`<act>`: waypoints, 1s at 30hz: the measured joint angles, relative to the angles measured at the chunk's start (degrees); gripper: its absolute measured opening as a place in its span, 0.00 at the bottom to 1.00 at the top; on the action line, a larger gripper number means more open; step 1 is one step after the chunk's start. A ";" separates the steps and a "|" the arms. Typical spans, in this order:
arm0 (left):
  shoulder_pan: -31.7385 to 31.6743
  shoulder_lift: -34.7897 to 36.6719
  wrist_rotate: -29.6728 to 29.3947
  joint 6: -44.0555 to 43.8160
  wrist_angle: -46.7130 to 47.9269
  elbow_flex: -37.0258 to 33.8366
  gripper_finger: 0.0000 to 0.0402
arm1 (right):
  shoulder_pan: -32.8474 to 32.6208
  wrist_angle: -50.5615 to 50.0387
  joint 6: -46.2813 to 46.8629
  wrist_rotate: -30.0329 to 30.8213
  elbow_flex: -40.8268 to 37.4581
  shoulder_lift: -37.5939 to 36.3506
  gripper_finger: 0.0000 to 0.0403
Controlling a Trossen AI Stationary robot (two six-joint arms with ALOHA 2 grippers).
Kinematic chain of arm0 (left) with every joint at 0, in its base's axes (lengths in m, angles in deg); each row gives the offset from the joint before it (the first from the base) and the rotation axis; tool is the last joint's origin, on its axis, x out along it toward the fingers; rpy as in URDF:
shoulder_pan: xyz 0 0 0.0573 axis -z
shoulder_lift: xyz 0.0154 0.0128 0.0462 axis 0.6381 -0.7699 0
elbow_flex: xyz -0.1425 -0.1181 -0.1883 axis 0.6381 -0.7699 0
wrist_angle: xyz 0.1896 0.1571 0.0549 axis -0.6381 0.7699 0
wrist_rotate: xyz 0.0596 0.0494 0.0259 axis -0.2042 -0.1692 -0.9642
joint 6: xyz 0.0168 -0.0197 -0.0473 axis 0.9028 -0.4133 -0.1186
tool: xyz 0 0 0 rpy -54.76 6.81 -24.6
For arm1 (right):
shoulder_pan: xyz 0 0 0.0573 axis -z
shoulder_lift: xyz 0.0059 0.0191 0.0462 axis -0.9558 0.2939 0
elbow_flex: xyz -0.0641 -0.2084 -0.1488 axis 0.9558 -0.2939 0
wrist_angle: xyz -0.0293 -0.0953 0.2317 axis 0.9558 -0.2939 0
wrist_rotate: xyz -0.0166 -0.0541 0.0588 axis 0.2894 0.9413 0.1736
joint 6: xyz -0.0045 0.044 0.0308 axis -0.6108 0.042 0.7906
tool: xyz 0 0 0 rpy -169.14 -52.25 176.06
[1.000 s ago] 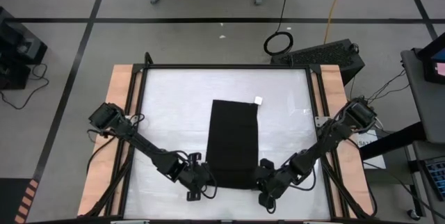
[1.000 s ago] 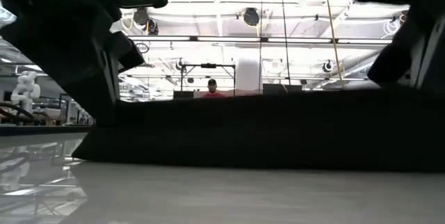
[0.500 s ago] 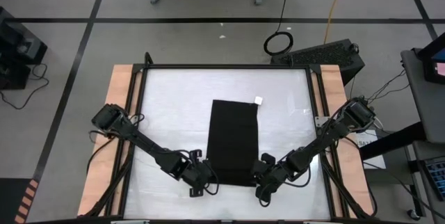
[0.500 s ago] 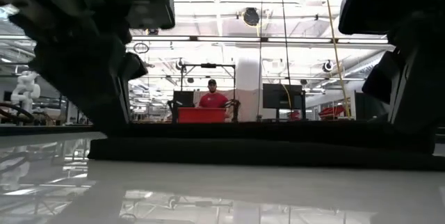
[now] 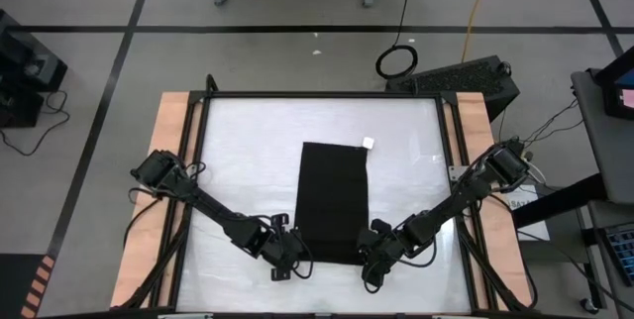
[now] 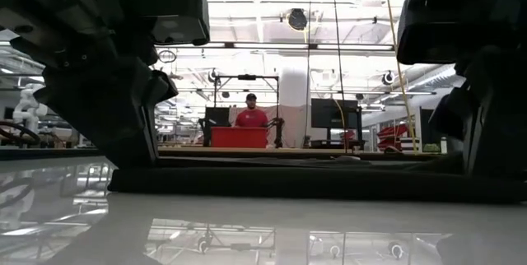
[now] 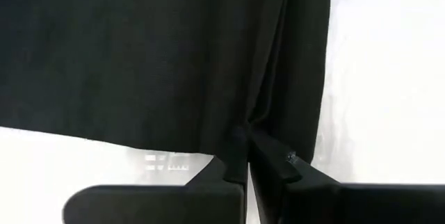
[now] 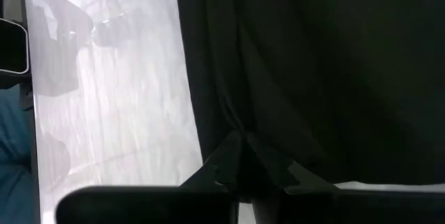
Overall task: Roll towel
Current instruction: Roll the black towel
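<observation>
Both jaws pinched on the towel's near edge, roll not yet started.

The towel (image 5: pixel 333 203) lies flat mid-tabletop (image 5: pixel 248 141) as a folded strip, long axis 12–6 in the high view, white tag (image 5: pixel 368 144) at the far 1 o'clock corner. Left gripper (image 5: pixel 294 250) is at the strip's 7 o'clock corner, right gripper (image 5: pixel 370 247) at its 5 o'clock corner; both sit about equally near. Wrist views show each pair of jaws narrowed tight on a bunched fold of cloth at that edge (image 7: pixel 243 144) (image 8: pixel 240 151). From both jaws the rest of the towel runs toward 12, so I'd judge the roll has to travel that way, both arms advancing together to keep the edge square.
</observation>
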 joint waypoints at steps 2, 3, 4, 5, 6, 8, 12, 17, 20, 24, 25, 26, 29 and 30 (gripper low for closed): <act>0.29 -0.02 -0.87 0.54 0.14 0.00 0.05 | -0.02 -0.07 0.01 0.43 0.00 0.02 0.05; 0.45 -0.03 -1.71 0.64 0.31 -0.04 0.08 | -0.04 -0.13 0.02 0.55 0.00 0.02 0.05; 0.54 -0.05 -2.54 0.75 0.48 -0.05 0.11 | -0.04 -0.21 0.02 0.57 0.00 0.02 0.06; 0.65 -0.07 -3.25 0.75 0.66 -0.05 0.14 | -0.04 -0.32 0.05 0.59 0.00 0.02 0.07; 0.79 -0.07 -4.35 0.72 1.14 -0.05 0.17 | -0.04 -0.46 0.28 0.66 0.00 0.02 0.07; 0.97 -0.09 -6.21 0.75 1.90 -0.05 0.25 | -0.03 -0.69 0.37 0.72 0.00 0.02 0.08; 0.97 -0.05 -7.13 1.38 2.62 0.21 0.39 | -0.03 -0.79 0.39 0.85 0.00 0.04 0.08; 1.77 0.78 -9.13 2.60 6.77 1.28 0.49 | -0.02 -0.80 0.42 0.87 -0.02 0.07 0.08; 2.39 1.57 -10.31 2.69 9.97 1.46 0.51 | -0.02 -0.88 0.44 0.86 -0.09 0.07 0.08; 3.50 2.75 -12.46 3.24 12.98 2.42 0.52 | -0.02 -0.83 0.44 0.85 -0.09 0.07 0.08; 3.96 2.75 -12.97 3.83 12.27 2.66 0.52 | -0.02 -0.79 0.44 0.88 -0.09 0.07 0.08; 4.53 2.75 -13.53 4.83 11.94 2.92 0.52 | -0.02 -0.77 0.44 0.90 -0.09 0.09 0.08; 6.52 2.80 -14.91 10.33 8.31 3.71 0.52 | -0.02 -0.67 0.39 0.87 -0.09 0.09 0.08; 7.16 2.83 -15.59 12.40 6.71 3.78 0.52 | -0.02 -0.66 0.41 0.90 -0.09 0.11 0.08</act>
